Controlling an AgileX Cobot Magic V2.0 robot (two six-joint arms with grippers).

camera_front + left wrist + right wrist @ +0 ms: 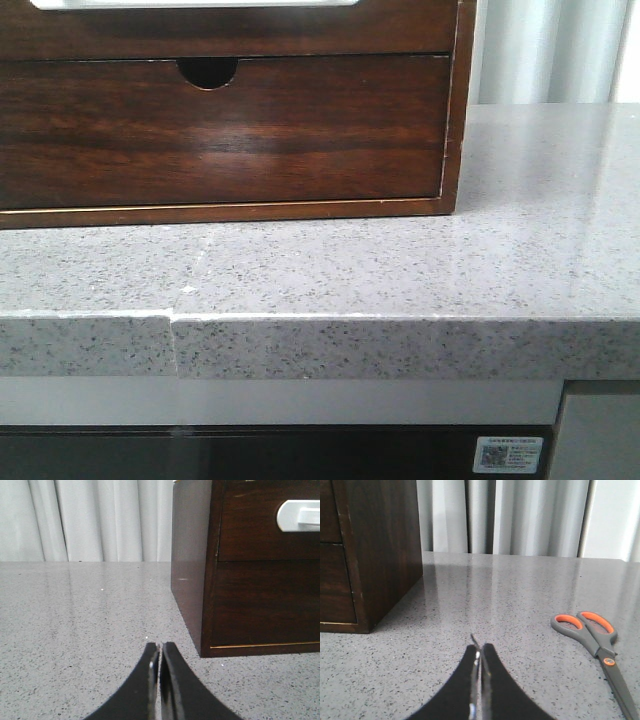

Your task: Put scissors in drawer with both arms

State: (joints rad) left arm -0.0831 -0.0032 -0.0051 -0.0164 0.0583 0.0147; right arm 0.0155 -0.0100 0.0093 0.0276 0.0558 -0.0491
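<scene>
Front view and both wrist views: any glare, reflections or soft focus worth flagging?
Front view: a pale sheen smears across the lower drawer front, and the image is slightly soft. Left wrist view: the drawer handle is blown out white, and the left gripper is near-black. Right wrist view: curtain light streaks reflect on the countertop; the scissors are sharp.

Cabinet [225, 130] on counter [400, 270]; scissors [597, 647] on counter, right of cabinet

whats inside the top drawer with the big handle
Nothing can be told. The drawer is shut, and its pale handle gives no view inside. The scissors lie out on the counter, beside the cabinet.
</scene>
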